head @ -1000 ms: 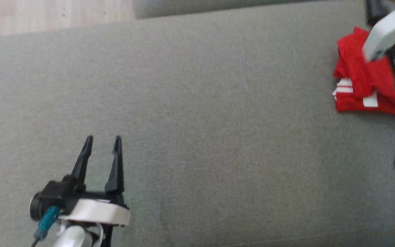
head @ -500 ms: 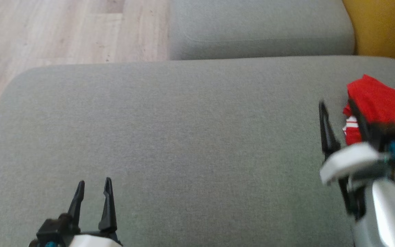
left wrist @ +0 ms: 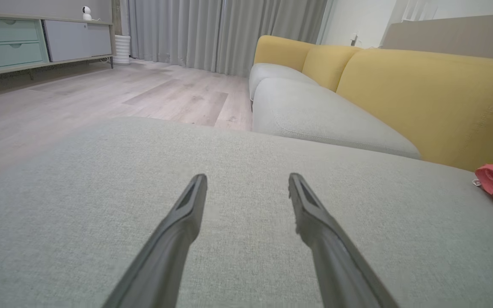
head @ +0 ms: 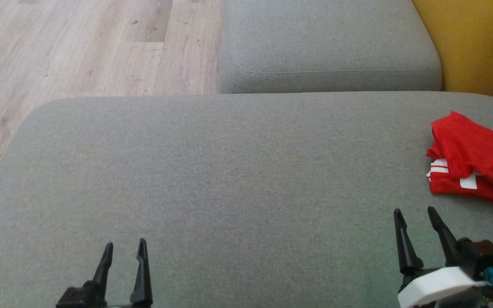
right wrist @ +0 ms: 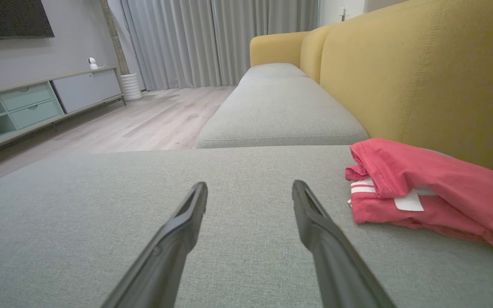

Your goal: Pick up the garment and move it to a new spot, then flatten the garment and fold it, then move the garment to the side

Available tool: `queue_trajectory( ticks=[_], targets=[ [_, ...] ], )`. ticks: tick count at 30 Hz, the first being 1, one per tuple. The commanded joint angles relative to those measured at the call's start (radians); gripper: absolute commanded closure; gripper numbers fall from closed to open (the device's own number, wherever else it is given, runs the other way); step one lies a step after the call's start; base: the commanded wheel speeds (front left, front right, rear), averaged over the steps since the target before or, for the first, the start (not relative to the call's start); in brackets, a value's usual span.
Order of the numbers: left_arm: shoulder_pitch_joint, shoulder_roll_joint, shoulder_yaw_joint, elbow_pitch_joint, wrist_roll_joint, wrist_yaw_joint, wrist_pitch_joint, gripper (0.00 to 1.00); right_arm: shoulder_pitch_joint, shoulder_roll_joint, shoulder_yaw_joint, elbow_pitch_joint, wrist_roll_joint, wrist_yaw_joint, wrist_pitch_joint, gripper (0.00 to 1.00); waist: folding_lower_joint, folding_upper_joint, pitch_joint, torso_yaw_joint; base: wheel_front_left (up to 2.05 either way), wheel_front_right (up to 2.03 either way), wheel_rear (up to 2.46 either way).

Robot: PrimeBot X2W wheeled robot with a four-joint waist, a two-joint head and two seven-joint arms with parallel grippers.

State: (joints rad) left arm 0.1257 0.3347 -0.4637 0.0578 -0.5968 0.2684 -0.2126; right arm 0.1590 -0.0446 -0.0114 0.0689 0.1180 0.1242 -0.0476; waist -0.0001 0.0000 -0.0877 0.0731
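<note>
Red garment [head: 473,164] lies folded at the grey sofa cushion's [head: 229,171] far right, left claw [head: 125,243] and right claw [head: 414,209] both spread and empty; risk: a stray nudge likely slumps its loose top fold.

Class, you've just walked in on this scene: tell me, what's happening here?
A two-armed robot faces a grey sofa cushion. Its left hand and right hand are both open and empty, low over the fabric. The red garment lies roughly folded at the cushion's right side, beside the yellow backrest, touched by neither hand.
</note>
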Motion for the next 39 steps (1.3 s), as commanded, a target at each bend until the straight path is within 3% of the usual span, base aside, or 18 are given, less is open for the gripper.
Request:
queue_trajectory(
  ticks=[1,20,21,25,39],
  targets=[
    [-0.037,0.006,0.025,-0.023,0.012,0.006,-0.005,0.0,-0.034,-0.006,0.03,-0.04,0.008,0.007,-0.016,0.0,0.0001,0.0,-0.001,-0.001,0.0,0.0,0.0],
    [-0.043,-0.005,0.043,0.008,-0.033,0.011,0.002,0.0,-0.034,-0.006,0.043,-0.01,0.021,0.007,-0.027,0.0,0.0001,0.0,0.006,0.007,0.0,0.0,0.0],
    [0.004,-0.009,0.003,0.033,-0.031,0.012,0.009,1.0,0.0,0.0,0.016,0.018,0.023,0.0,-0.018,1.0,0.0002,0.0,0.006,0.007,0.0,0.0,0.0],
    [0.012,-0.023,-0.001,0.08,-0.036,0.011,0.011,1.0,0.007,0.001,0.016,0.074,0.03,0.0,-0.016,1.0,0.0002,0.0,0.007,0.007,0.0,0.0,0.0],
    [-0.015,-0.05,0.061,0.092,-0.149,-0.035,0.044,1.0,-0.023,-0.005,0.009,0.085,0.201,0.0,-0.001,1.0,0.0002,0.0,0.016,-0.002,0.0,0.0,0.0]
  ],
)
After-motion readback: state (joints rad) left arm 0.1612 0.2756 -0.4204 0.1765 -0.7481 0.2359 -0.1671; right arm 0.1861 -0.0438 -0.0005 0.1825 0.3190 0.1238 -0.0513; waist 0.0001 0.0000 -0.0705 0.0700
